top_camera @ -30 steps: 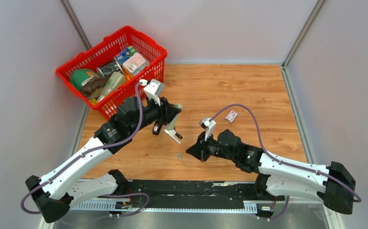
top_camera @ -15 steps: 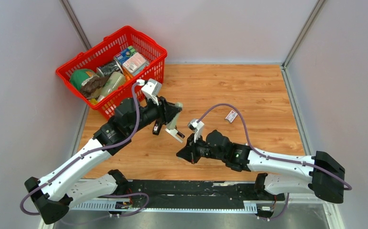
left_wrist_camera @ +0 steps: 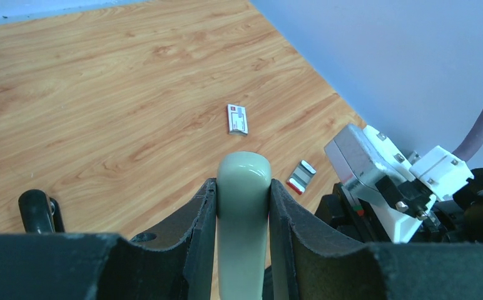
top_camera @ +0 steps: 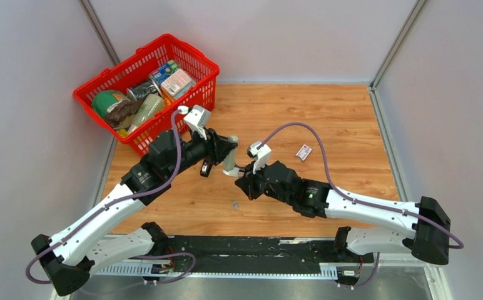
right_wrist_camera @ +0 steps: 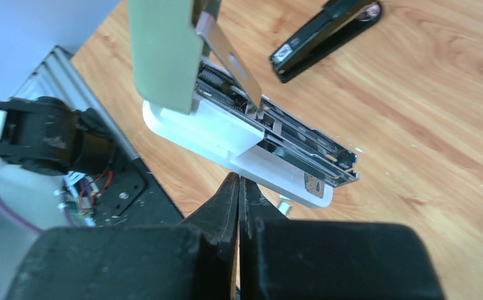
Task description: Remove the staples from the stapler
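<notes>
The slim black stapler lies shut on the wood beside my left arm; it also shows in the right wrist view. My left gripper is shut on the grey-green lid of a second stapler, hinged open above the table. That stapler has a white base and a bare silvery channel. My right gripper is shut and empty, its tips just under the white base. A small silvery strip of staples lies on the wood below.
A red basket of packets stands at the back left. A small white-and-red printed box lies right of centre, also in the left wrist view. A small silver-and-red piece lies near it. Grey walls close in the table.
My right gripper has moved left and away from me, up to the underside of the held open stapler. My left gripper has hardly moved.
</notes>
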Robot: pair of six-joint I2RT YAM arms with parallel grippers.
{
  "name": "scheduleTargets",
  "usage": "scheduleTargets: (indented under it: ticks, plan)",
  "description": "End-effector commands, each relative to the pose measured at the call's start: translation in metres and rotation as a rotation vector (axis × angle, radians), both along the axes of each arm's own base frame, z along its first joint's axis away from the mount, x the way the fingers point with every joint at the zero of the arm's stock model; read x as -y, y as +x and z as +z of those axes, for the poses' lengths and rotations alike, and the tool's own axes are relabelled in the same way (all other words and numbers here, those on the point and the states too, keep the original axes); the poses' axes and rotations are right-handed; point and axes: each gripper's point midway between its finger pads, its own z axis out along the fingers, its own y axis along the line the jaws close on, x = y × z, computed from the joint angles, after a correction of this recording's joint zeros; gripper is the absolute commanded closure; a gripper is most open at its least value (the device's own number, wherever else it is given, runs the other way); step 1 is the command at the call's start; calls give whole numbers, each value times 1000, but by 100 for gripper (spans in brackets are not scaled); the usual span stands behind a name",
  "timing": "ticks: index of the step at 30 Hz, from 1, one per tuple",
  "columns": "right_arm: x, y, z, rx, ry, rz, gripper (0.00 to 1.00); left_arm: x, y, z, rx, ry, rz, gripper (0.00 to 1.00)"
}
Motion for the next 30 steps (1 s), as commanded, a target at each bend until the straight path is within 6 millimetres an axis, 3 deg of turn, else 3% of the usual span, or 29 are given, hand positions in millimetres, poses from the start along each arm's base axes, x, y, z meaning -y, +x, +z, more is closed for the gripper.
scheduleTargets:
  ticks: [1, 7, 21, 30]
  plan:
    - [19, 27, 11, 96, -91, -136, 100, 0, -10, 25, 45, -56, -41, 100]
    - [35, 41, 7, 113, -137, -205, 100, -3, -14, 31, 53, -63, -46, 100]
    - [40, 27, -28, -3, -68, -226, 100, -4, -14, 38, 67, -85, -38, 100]
    - [46, 50, -17, 56, -64, -301, 100, -4, -16, 39, 61, -89, -48, 100]
